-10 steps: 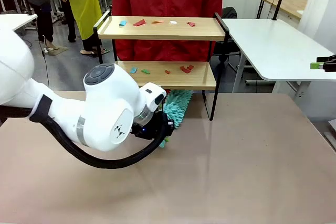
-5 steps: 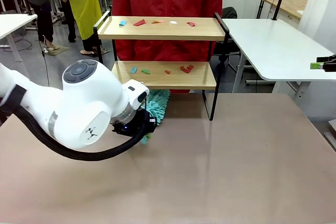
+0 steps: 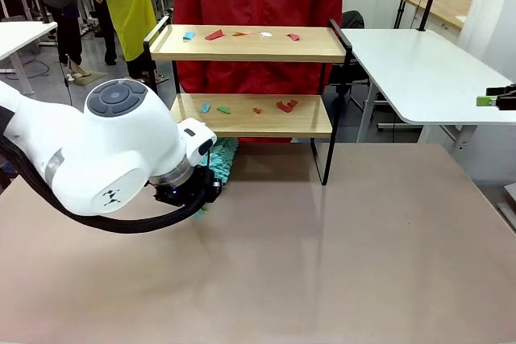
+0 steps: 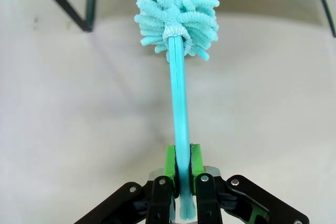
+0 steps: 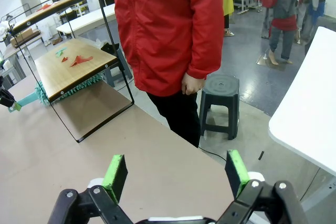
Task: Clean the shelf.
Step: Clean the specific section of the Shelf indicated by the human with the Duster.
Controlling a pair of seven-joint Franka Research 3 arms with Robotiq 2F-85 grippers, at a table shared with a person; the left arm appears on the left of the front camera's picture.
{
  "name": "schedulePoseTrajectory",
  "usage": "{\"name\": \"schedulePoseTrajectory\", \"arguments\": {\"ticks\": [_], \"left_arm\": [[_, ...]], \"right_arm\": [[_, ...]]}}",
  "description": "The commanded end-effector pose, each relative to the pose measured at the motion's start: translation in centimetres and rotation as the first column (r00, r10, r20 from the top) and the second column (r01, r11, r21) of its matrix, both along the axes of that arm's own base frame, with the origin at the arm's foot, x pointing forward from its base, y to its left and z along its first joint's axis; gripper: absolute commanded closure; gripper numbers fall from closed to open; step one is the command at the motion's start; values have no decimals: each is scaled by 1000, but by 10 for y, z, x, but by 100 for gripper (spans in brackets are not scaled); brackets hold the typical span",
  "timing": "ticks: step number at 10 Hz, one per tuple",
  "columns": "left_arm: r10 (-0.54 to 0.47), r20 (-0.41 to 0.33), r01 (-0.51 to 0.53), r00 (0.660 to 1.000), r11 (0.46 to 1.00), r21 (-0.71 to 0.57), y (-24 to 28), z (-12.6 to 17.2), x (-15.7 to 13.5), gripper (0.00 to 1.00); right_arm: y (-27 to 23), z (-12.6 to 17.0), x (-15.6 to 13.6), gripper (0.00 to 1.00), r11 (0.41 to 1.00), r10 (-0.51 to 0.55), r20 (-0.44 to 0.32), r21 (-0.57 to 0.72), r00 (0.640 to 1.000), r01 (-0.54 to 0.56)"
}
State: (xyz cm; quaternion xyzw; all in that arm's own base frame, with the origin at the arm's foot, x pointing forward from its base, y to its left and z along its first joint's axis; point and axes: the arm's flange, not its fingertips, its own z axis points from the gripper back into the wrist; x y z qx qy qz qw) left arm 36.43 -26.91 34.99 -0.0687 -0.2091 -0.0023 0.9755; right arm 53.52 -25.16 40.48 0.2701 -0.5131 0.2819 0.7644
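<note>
The left arm (image 3: 113,151) has swung toward the left edge of the desk (image 3: 363,239), dragging the teal duster (image 4: 176,9) along beneath the shelf (image 3: 306,126) at the far edge, whose boards hold uncleared paper scraps (image 3: 285,105); the left jaws pinch the duster's handle, and the right jaws are spread wide, empty.

No legible text or labels anywhere

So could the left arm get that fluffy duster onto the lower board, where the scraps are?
Probably yes. The left gripper grips the teal duster by its handle, head low under the lower board. That board's front is open, so backing out and lifting should reach the scraps.
</note>
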Motion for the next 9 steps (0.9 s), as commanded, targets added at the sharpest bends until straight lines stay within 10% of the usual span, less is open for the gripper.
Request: {"name": "schedulePoseTrajectory", "arguments": {"ticks": [1, 7, 9], "left_arm": [[61, 38, -64, 997, 995, 81, 6, -4, -11, 87], [135, 206, -185, 969, 951, 247, 30, 5, -42, 87], [101, 132, -130, 986, 963, 234, 18, 16, -18, 87]], "right_arm": [[2, 1, -1, 0, 1000, 2, 1, -3, 1000, -2], [2, 1, -1, 0, 1000, 2, 1, -3, 1000, -2], [2, 1, -1, 0, 1000, 2, 1, -3, 1000, -2]]}}
